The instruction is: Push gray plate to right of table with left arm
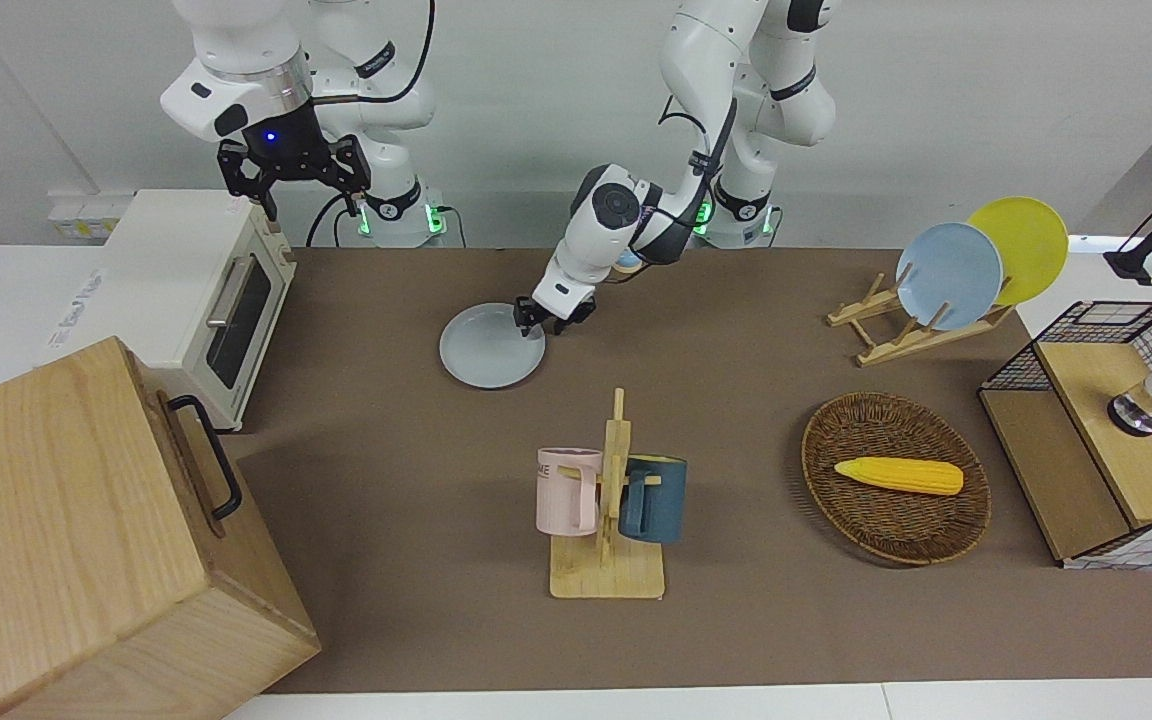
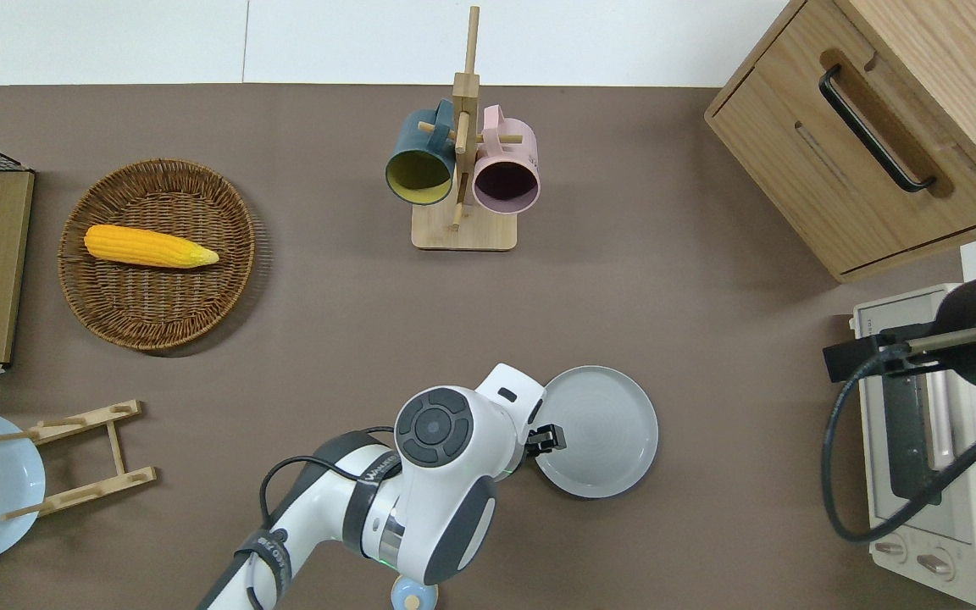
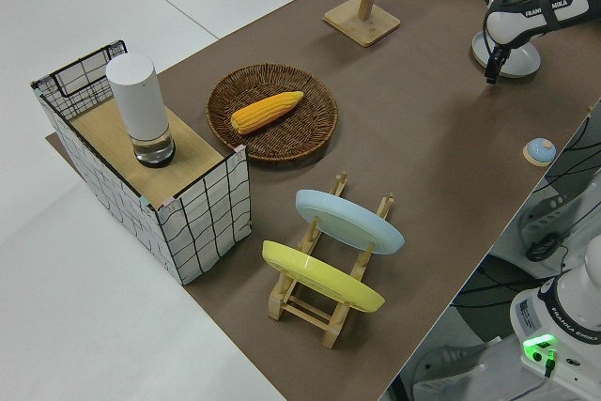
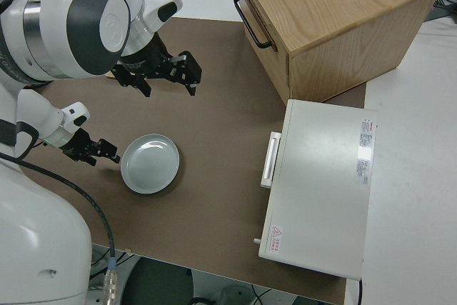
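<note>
Because the push had to run toward the right arm's end of the table point(image 2: 335, 339), the left gripper point(image 2: 549, 438) sits low at the rim of the gray plate point(image 2: 602, 432) on the side facing the wicker basket point(image 2: 158, 326) and mug rack point(image 2: 463, 230), its fingers spread wide and holding nothing. The plate lies flat near the robots' edge, about mid-table, well apart from the toaster oven point(image 2: 903, 525), and I judge its travel is done. The right gripper point(image 1: 291, 178) is parked, spread wide.

A robot lab: two arms at a brown table point(image 1: 756, 620) staged with a toaster oven point(image 1: 198, 300).
</note>
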{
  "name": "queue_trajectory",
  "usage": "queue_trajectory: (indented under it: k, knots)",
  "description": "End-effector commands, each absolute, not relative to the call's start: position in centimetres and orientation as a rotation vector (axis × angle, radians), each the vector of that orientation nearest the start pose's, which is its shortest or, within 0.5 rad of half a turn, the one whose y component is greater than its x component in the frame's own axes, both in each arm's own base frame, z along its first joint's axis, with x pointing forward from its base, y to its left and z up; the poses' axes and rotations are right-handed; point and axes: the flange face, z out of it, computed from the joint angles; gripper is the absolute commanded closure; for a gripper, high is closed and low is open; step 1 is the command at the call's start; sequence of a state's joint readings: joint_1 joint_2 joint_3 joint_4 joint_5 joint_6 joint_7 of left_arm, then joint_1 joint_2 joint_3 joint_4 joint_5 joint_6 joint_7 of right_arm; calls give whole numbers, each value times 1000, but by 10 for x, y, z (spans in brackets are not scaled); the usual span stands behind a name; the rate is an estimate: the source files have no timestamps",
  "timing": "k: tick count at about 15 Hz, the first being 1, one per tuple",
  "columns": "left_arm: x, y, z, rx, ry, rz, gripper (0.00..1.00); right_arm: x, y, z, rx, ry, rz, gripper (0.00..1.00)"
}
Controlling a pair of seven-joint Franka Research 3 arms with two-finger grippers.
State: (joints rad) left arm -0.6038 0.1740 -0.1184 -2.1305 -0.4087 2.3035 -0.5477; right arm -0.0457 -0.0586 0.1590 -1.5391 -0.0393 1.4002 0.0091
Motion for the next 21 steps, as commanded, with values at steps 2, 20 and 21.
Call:
queue_trajectory:
  k: [2,20,21]
  knots:
    - [439,-303,410,-3305,-11,197,7,511,55,659,-3189,-164,134,5]
    - [514,-85,617,-3174,-249,-29,5,511,55,659,-3190,-164,134,5]
    - [513,-78,627,-3178,-270,-20,7,511,55,659,-3189,-164,134,5]
